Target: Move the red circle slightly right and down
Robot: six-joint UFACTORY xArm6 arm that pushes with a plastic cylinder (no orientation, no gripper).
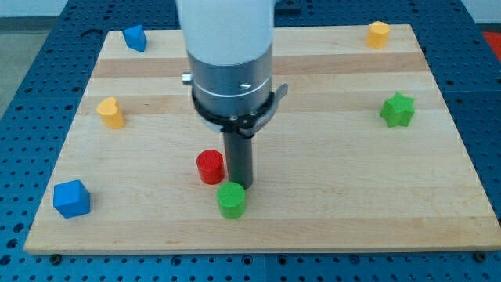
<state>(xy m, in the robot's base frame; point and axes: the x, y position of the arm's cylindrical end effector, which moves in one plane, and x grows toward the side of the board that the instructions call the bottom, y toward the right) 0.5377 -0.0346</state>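
Currently, the red circle (210, 167) stands upright on the wooden board (329, 211), left of centre toward the view's bottom. Our tip (238, 185) sits just beside it on the view's right, with the green cylinder (232, 200) directly below the tip. We judge the push not yet begun: our tip is on the wrong side and must reposition to the circle's upper left. The circle's axis is vertical; being round, it shows no heading. No claw is fitted, so nothing is held.
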